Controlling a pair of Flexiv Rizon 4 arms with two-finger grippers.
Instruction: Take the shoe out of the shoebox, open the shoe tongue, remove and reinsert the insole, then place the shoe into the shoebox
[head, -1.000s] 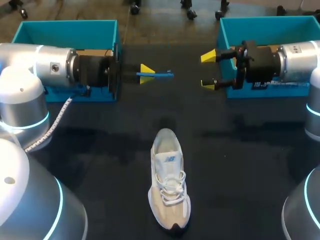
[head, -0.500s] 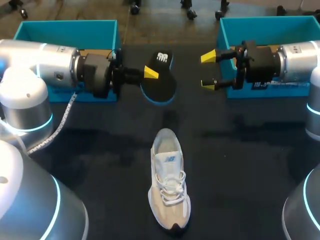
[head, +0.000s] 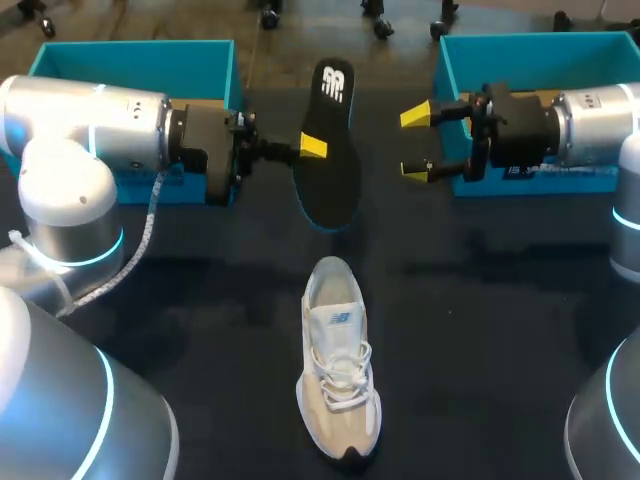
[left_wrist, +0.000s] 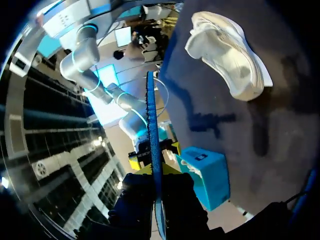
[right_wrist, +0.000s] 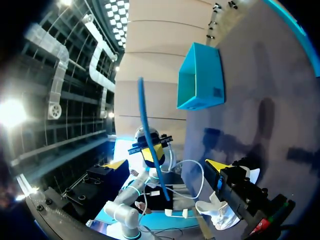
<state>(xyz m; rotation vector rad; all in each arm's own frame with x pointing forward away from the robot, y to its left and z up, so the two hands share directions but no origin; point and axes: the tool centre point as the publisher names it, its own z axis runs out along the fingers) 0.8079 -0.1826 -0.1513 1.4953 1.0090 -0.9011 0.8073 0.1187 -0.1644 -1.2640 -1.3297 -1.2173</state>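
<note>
One insole is out of the shoe and in my left gripper. The fingers are pinched on its side edge, and the left wrist view shows it edge-on between the yellow tips. It hangs in the air between the two boxes, with one end pointing down toward the shoe. I judge this hold keeps the sole clear of the table and lined up for reinsertion. The shoe lies upright on the table, near me, outside both the left box and the right box. My right gripper is spread wide and empty, level with the insole and just apart from it, probably placed to take its free side.
</note>
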